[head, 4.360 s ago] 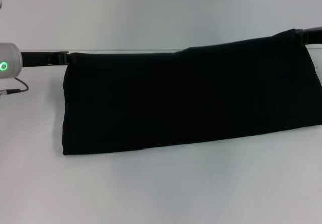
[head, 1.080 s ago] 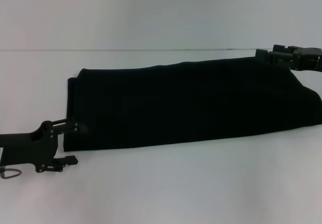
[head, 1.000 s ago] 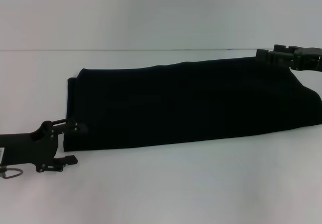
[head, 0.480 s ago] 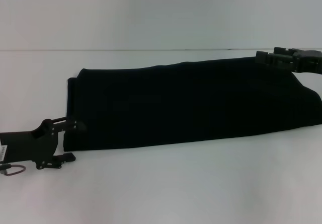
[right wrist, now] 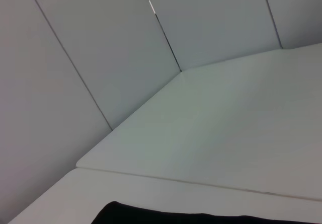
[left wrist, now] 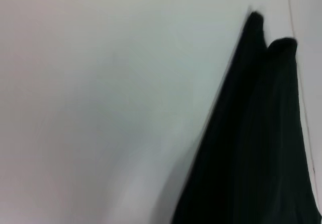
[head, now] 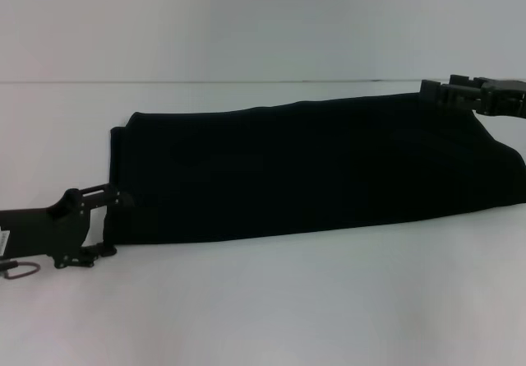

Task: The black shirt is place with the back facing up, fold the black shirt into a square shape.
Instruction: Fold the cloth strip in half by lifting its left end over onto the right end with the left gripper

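Observation:
The black shirt [head: 312,169] lies on the white table [head: 271,308] as a long folded band running left to right. My left gripper [head: 115,224] is open at the shirt's near left corner, with one finger on each side of that corner. My right gripper [head: 433,93] is at the shirt's far right corner, open and well above the cloth. The left wrist view shows the shirt [left wrist: 251,148] narrowing away over the table. The right wrist view shows only a strip of the shirt's edge [right wrist: 201,219].
The table's far edge [head: 246,81] meets a pale panelled wall [right wrist: 100,43]. A small ring and cable [head: 16,269] hang under the left arm at the left border. Bare table lies in front of the shirt.
Over 4.4 s the shirt went from hanging between both grippers to lying flat. In the last second the left gripper shifted slightly left and farther back at the corner. The right gripper barely moved.

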`<state>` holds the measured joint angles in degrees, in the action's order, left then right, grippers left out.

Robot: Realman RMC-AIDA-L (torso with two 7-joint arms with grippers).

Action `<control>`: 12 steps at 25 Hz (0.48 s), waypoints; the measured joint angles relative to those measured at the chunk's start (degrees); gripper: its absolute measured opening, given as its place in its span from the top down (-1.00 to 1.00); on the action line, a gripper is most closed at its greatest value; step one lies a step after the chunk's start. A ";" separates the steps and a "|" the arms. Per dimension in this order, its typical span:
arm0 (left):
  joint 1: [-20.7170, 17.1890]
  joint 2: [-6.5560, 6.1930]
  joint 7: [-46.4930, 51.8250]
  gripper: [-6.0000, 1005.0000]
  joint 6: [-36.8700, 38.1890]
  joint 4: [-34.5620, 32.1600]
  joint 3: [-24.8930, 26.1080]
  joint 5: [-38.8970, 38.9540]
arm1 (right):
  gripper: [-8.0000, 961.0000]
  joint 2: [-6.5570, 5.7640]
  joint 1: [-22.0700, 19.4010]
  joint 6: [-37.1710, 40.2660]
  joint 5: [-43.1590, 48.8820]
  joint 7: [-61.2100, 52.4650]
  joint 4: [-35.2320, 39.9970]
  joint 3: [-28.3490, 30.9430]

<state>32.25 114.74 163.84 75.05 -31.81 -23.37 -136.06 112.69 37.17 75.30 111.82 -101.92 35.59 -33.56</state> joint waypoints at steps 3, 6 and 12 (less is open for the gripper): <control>0.44 -0.05 -0.28 -0.72 -0.91 0.07 -0.01 0.00 | -0.87 -0.03 -0.10 0.06 -0.02 -0.07 0.00 0.02; 1.01 -0.16 -0.90 -0.71 -1.79 0.09 -0.15 0.00 | -0.87 -0.09 -0.23 0.28 -0.03 -0.09 0.00 0.02; 1.56 -0.16 -1.77 -0.70 -2.16 0.21 -1.76 0.01 | -0.87 -0.10 -0.45 0.55 -0.03 -0.11 0.00 0.01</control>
<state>33.81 114.58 162.06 72.88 -31.60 -25.14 -136.05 112.59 36.72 75.86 111.79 -102.04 35.59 -33.55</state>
